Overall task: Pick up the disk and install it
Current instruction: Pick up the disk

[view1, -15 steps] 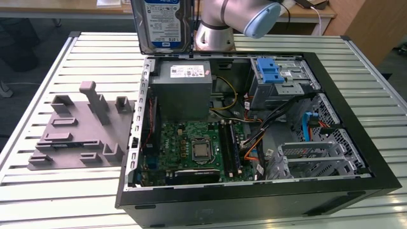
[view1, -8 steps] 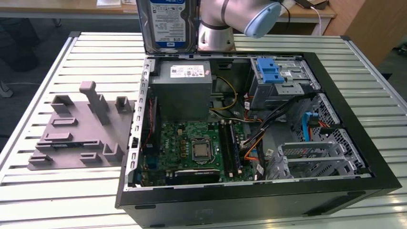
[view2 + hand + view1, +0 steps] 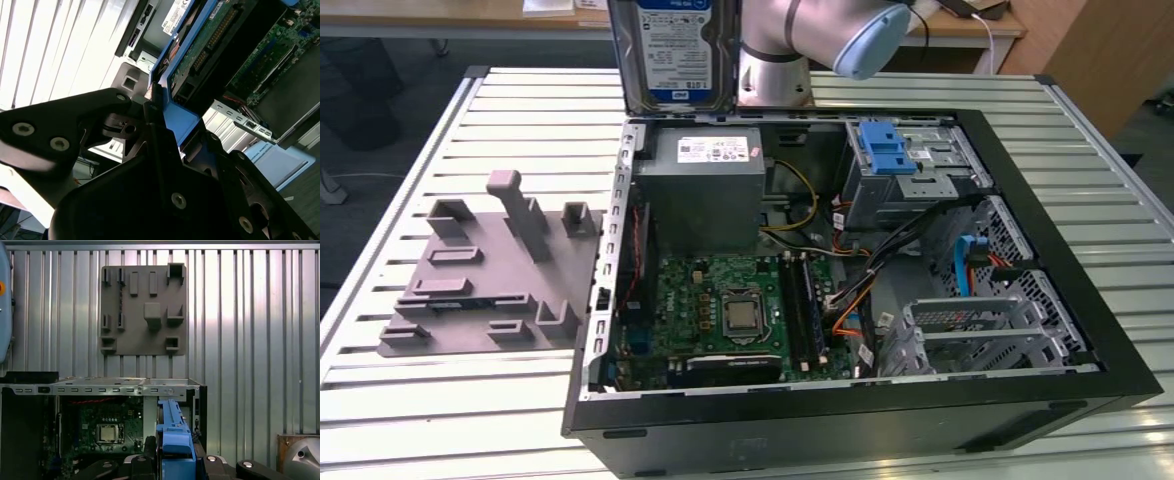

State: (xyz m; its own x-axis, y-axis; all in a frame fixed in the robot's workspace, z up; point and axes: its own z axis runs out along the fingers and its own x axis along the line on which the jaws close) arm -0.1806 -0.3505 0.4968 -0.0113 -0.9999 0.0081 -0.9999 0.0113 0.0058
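- Disk [image 3: 674,50]: a flat silver-grey rectangle with a white-and-blue label and blue plastic rails along its edges. It is held upright in the air above the computer case [image 3: 854,430], over the edge nearest the power-supply box [image 3: 700,190].
- The case is a black steel tower lying on its side with the panel off. Inside it are a green motherboard [image 3: 720,310], the plain grey power-supply box with a white sticker, and a perforated grey metal cage [image 3: 907,165] with a blue plastic latch.
- Beside the case, on the exterior view's left, lies a matte grey fixture plate [image 3: 480,270] studded with blocky posts and pockets.
- Case and plate rest on a bench [image 3: 454,400] of ribbed, pale aluminium slats. Beyond the case are wooden furniture and a dark floor.
- My fingers [image 3: 159,140], black and fastened with bright screws, are pressed in on the disk, pinching it by its blue rails. My pale grey arm [image 3: 781,55] rises behind the case.
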